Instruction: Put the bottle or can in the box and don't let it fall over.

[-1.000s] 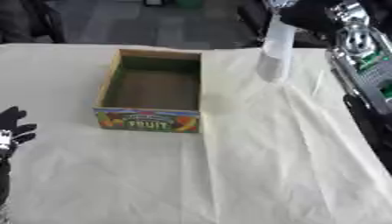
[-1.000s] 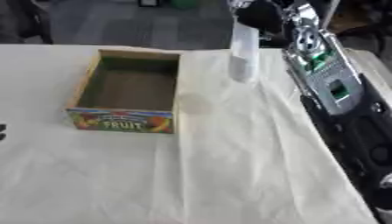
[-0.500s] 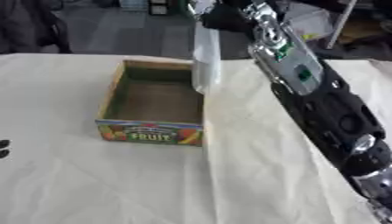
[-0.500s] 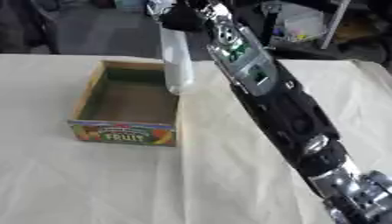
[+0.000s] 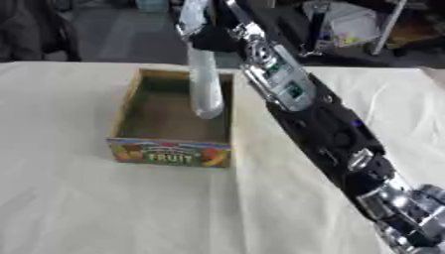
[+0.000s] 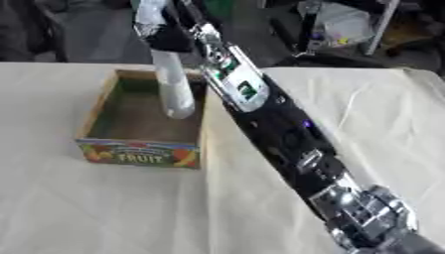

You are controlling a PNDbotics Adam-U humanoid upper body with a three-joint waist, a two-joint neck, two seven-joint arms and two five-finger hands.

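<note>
Bottle first: a pale, translucent plastic bottle (image 5: 205, 84) is hanging upright in the upper middle of the frame, its lower end reaching down inside the shallow open cardboard box with the colourful "FRUIT" label on its front wall (image 5: 171, 152). It is being carried by its middle, probably so that the base can meet the box floor squarely and not tip – whether the base is touching the floor yet cannot be told. The box is sitting left of centre on the cream tablecloth (image 5: 130, 208), open side up.

The right hand (image 5: 211, 35) is reaching in at the top of the frame, at the end of the long black-and-silver arm running up from the lower right corner. Its fingers are curling round the bottle's middle – closed on it, not spread. The left hand is not showing in either view.
</note>
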